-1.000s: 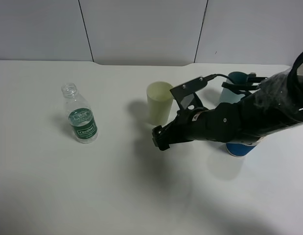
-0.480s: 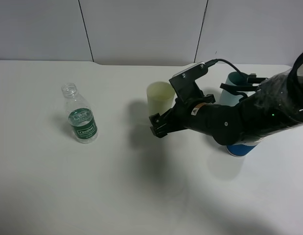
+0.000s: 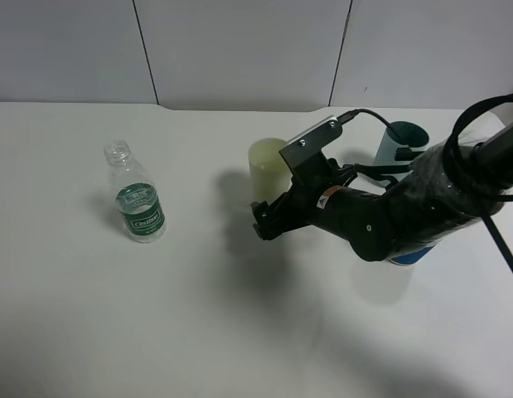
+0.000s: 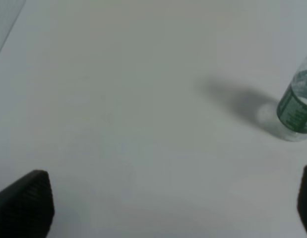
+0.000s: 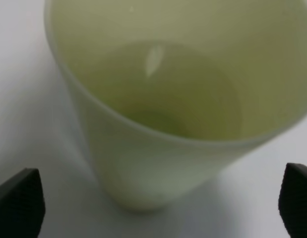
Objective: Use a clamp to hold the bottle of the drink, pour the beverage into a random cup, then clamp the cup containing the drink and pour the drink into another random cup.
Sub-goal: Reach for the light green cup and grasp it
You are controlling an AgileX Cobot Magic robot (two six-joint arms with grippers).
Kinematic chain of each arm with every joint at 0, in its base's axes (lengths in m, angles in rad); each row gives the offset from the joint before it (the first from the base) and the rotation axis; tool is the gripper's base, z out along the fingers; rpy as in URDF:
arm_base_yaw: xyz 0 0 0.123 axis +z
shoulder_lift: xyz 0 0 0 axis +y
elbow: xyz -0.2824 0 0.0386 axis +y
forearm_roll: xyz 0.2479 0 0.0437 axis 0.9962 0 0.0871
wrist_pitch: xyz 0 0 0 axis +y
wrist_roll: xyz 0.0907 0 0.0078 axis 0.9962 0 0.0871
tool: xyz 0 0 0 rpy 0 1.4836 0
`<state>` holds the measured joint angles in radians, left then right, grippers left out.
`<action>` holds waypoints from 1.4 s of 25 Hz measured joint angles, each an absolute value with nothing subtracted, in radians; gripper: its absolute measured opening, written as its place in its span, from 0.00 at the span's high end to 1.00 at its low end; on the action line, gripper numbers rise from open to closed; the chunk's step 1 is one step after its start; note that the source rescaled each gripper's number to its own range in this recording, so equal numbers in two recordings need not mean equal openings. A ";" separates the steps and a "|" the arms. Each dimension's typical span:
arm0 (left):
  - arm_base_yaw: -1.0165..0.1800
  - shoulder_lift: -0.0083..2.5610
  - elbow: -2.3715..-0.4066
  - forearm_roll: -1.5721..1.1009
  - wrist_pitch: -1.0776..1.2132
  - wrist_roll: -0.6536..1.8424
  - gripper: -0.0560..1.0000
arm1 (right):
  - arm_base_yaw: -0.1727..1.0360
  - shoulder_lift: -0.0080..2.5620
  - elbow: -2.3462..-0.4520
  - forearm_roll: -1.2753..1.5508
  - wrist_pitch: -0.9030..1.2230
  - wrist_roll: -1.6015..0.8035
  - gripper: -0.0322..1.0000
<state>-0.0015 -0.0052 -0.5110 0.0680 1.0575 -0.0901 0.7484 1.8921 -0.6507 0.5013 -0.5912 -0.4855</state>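
The pale yellow-green cup (image 3: 267,169) stands upright at mid-table and holds clear beverage (image 5: 179,94). It fills the right wrist view (image 5: 143,153). My right clamp (image 3: 265,220) is open, low at the cup's near side. Its black fingertips (image 5: 17,203) stand wide on either side of the cup without touching it. The uncapped bottle (image 3: 137,201) with the green label stands upright at the left, free of any gripper. It also shows in the left wrist view (image 4: 297,110). My left clamp (image 4: 165,210) is open and empty above bare table, apart from the bottle.
A teal tumbler (image 3: 402,138) stands at the back right behind the right arm. A blue-banded cup (image 3: 407,255) is mostly hidden under that arm. The white table (image 3: 198,315) ends at a grey wall at the back.
The right clamp has moved left and towards the pale yellow-green cup, from the cup's front right to right against its near side. The bottle and cups have not moved.
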 joint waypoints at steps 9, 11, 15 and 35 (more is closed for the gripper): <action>-0.002 -0.005 -0.511 0.068 1.058 -0.090 0.00 | 0.748 2.007 -0.652 0.447 -0.823 -0.475 0.18; -0.002 -0.005 -0.511 0.068 1.058 -0.090 0.00 | 0.748 2.019 -0.652 0.440 -0.842 -0.465 0.18; -0.002 -0.005 -0.511 0.069 1.058 -0.090 0.00 | 0.748 2.066 -0.648 0.418 -0.942 -0.406 0.18; -0.002 -0.005 -0.511 0.069 1.058 -0.090 0.00 | 0.748 2.140 -0.647 0.350 -1.151 -0.299 0.62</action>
<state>-0.0015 -0.0052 -0.5110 0.0691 1.0575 -0.0901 0.7484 2.1403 -0.6469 0.3495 -1.1505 -0.2986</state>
